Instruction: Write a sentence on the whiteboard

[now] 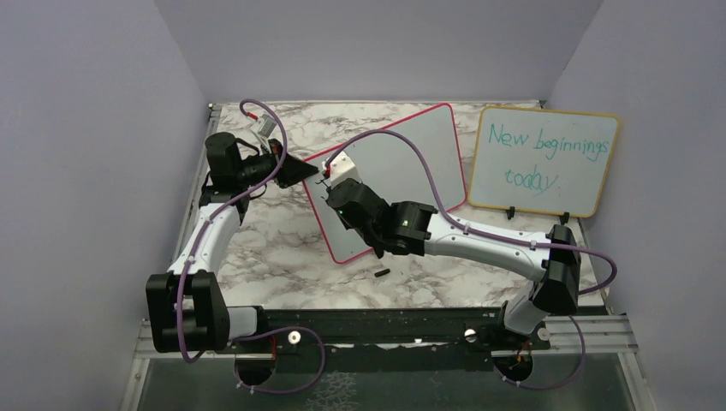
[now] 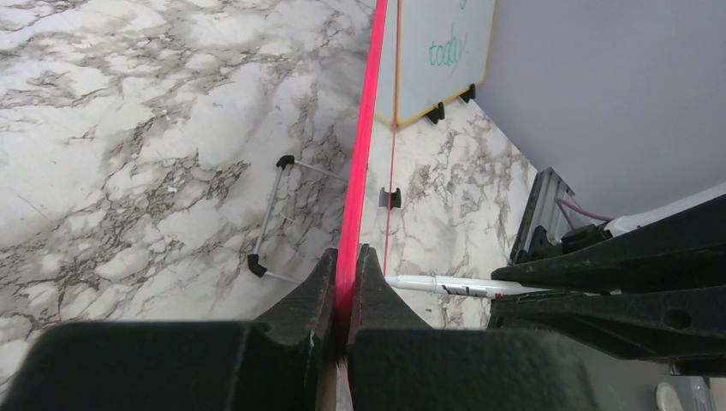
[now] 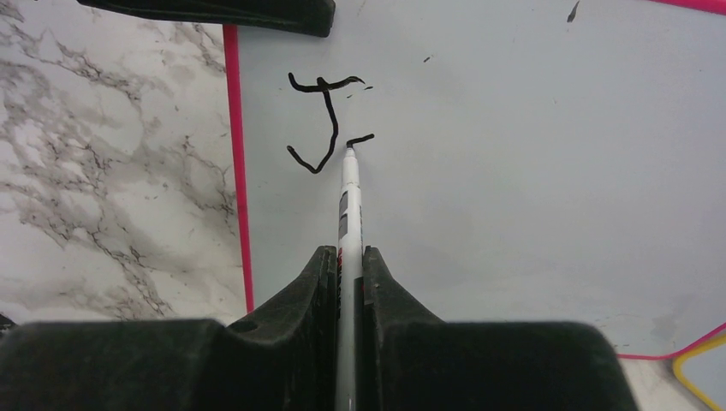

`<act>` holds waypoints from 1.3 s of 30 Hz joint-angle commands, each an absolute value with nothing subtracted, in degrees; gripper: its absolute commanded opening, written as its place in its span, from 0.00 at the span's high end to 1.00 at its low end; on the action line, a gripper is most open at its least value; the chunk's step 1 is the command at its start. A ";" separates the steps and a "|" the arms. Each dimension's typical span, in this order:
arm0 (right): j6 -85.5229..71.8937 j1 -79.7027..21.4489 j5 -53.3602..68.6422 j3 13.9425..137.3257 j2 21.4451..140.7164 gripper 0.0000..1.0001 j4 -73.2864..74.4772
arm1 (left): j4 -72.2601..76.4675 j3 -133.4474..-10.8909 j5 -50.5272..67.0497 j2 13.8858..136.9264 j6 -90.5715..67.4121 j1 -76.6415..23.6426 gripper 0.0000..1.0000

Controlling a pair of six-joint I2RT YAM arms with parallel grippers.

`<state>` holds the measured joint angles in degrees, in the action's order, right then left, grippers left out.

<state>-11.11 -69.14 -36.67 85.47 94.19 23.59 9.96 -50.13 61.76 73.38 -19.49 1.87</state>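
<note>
While the left hand (image 2: 345,257) pinches shut on the red-pink rim of the large white rectangular whiteboard (image 3: 514,171), the right hand (image 3: 342,257) is clamped on a slim white marker (image 3: 349,193). Its tip touches the board just ahead of the fingers, beside a black handwritten "J" (image 3: 321,120). Light, stiff and slick, the board probably slides; its rim suits gripping.

Yellow-framed board (image 1: 543,160) crowds whiteboard (image 1: 389,167) right; tabletop (image 1: 265,257) left passable.

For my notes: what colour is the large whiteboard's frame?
Red-pink; the frame shows best in left wrist view.
</note>
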 commanded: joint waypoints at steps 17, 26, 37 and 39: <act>-13.94 -68.82 -39.07 85.08 93.98 1.00 28.26 | 5.46 -49.66 56.51 74.17 -14.30 1.23 1.00; -14.37 -68.82 -41.48 84.54 93.54 0.99 26.36 | 5.45 -49.66 56.51 74.09 -14.25 1.24 1.00; -13.93 -68.82 -42.60 84.13 93.11 1.00 24.09 | 5.43 -49.66 56.51 74.10 -14.36 1.24 1.00; -13.78 -68.82 -42.67 83.97 92.99 1.00 23.62 | 5.47 -49.66 56.60 74.21 -14.33 1.25 1.00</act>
